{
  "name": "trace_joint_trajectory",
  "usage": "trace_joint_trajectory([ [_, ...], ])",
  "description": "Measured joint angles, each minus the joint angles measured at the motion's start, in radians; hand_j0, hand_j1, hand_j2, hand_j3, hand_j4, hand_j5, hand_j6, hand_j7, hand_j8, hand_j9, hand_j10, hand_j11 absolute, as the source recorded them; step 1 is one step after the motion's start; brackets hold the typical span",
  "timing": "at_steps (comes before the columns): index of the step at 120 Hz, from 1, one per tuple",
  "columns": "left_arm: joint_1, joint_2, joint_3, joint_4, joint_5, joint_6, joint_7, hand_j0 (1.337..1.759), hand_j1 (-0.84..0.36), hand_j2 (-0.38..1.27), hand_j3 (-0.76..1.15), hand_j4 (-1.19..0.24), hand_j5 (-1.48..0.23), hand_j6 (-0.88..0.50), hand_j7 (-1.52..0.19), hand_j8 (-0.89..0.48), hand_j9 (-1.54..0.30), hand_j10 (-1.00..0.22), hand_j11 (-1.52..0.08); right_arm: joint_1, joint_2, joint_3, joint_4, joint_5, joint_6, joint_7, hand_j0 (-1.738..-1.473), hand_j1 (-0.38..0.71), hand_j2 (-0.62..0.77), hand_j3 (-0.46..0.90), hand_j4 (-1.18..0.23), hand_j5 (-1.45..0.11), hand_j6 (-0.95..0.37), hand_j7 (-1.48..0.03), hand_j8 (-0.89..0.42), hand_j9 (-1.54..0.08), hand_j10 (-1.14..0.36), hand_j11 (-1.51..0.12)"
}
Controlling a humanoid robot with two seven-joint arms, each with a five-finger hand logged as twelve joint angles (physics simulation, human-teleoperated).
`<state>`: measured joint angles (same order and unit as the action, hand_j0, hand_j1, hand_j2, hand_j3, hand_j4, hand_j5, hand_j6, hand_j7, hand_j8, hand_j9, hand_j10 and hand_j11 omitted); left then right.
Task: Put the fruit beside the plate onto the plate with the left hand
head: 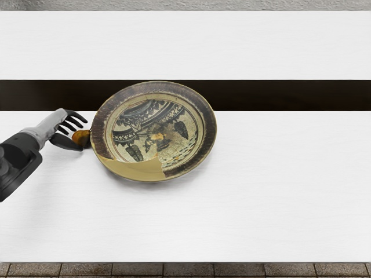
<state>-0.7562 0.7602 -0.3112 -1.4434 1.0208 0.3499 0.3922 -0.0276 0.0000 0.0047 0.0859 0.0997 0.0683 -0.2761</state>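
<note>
surface [261, 191] white, bears everything | plate [207, 119] patterned, flat, raised rim right beside fruit | left hand [58, 124] at plate's left edge, fingers [75, 120] spread, grasping nothing | fruit [81, 138] small, orange-brown, on surface against rim, below fingers, above thumb

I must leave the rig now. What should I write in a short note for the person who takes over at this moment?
Left hand: open, right at the fruit; no closed grasp visible.
Right hand: not in view.
Fruit: on the table, beside the left rim of the plate, not on it.
Done: the reach only.
Left to do: grasp the fruit, lift it, set it on the plate.
</note>
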Motion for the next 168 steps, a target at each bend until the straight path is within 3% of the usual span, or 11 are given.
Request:
trace_joint_trajectory([
  [150,-0.006,-0.019,0.0,0.002,0.001,-0.008,0.038,1.657,-0.28,0.15,0.0,-0.55,-0.69,-0.51,-0.7,-0.52,-0.71,-0.54,-0.71,0.0,0.0,0.003,0.0,0.0,0.0,0.0,-1.658,-0.35,0.0,0.0,0.0,0.0,0.0,0.0,0.0,0.0,0.0,0.0],
  [151,-0.006,-0.019,0.0,0.002,0.001,-0.008,0.038,1.656,-0.28,0.08,0.0,-0.55,-0.7,-0.51,-0.71,-0.52,-0.71,-0.54,-0.71,0.0,0.0,0.003,0.0,0.0,0.0,0.0,-1.658,-0.35,0.0,0.0,0.0,0.0,0.0,0.0,0.0,0.0,0.0,0.0],
  [168,-0.006,-0.018,-0.001,0.001,0.001,-0.01,0.038,1.656,-0.3,0.17,0.0,-0.57,-0.72,-0.5,-0.73,-0.5,-0.74,-0.56,-0.74,0.0,0.0,0.003,0.0,0.0,0.0,0.0,-1.658,-0.35,0.0,0.0,0.0,0.0,0.0,0.0,0.0,0.0,0.0,0.0],
])
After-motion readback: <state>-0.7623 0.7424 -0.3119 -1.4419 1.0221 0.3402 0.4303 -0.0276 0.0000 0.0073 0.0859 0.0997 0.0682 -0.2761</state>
